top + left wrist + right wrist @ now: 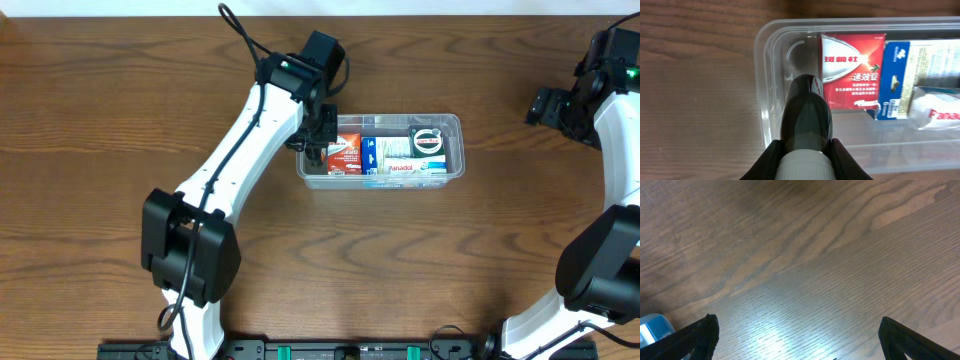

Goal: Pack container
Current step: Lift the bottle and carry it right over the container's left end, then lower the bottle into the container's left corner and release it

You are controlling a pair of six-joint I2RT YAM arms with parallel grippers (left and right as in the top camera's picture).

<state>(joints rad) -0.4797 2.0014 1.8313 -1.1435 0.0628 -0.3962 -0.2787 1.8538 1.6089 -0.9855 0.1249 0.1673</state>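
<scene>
The clear plastic container (455, 128) stands mid-table and holds a red box (346, 152), a blue-and-white carton (372, 155), a white Panadol box and a dark green box with a round logo (428, 140). My left gripper (316, 138) is over the container's left end, shut on a dark bottle with a white ribbed cap (806, 117). The bottle points down into the free left end of the container (765, 60), beside the red box (852, 67). My right gripper (548, 107) is open and empty over bare wood at the far right (797, 352).
The wooden table (120, 110) surrounds the container. A blue-and-white item (652, 327) shows at the left edge of the right wrist view. The left arm (240, 150) stretches diagonally from the front left.
</scene>
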